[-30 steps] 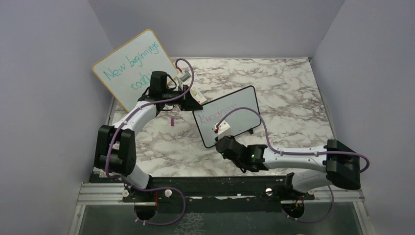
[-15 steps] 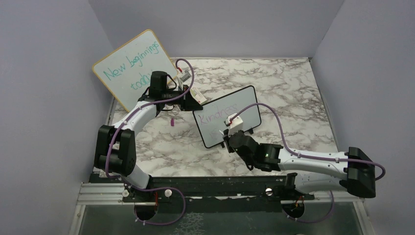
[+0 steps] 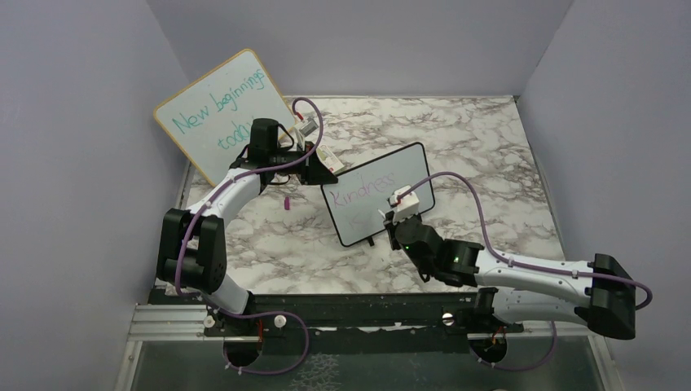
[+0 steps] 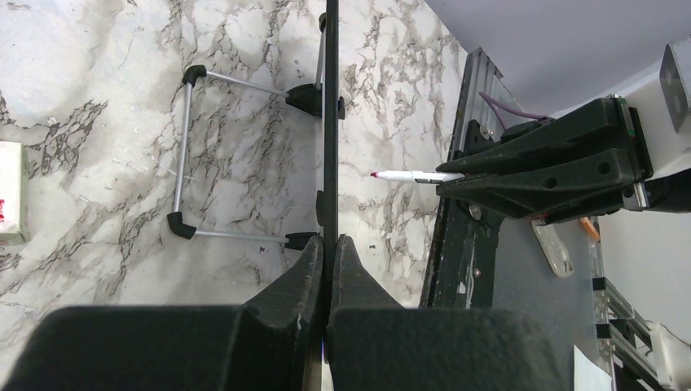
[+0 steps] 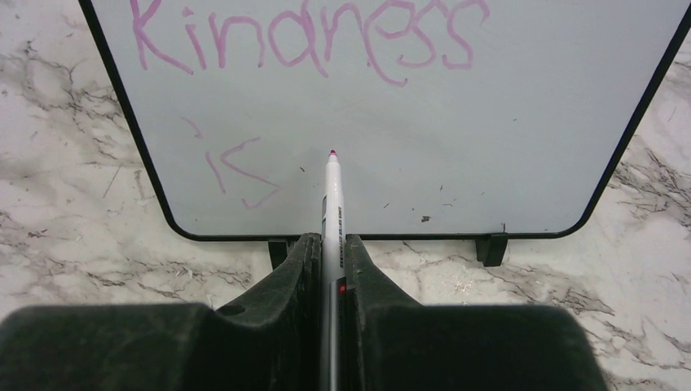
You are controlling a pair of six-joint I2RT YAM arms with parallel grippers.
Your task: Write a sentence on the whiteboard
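Whiteboard [image 3: 377, 204] stands upright near the middle of the tabletop [image 3: 489, 147], its face toward my right gripper [image 5: 330, 244]. That gripper is clamped on one marker [image 5: 332, 204]. The marker tip points at the board's lower half, just right of "is". From the left wrist, a small gap shows between tip and face. My left gripper [image 4: 328, 244] is pinched tight on the board's edge. The sentence [image 5: 310, 37] counts two words, "Kindness" above and "is" below. One wood-framed board [image 3: 222, 114] leans at the far-left corner, making two boards.
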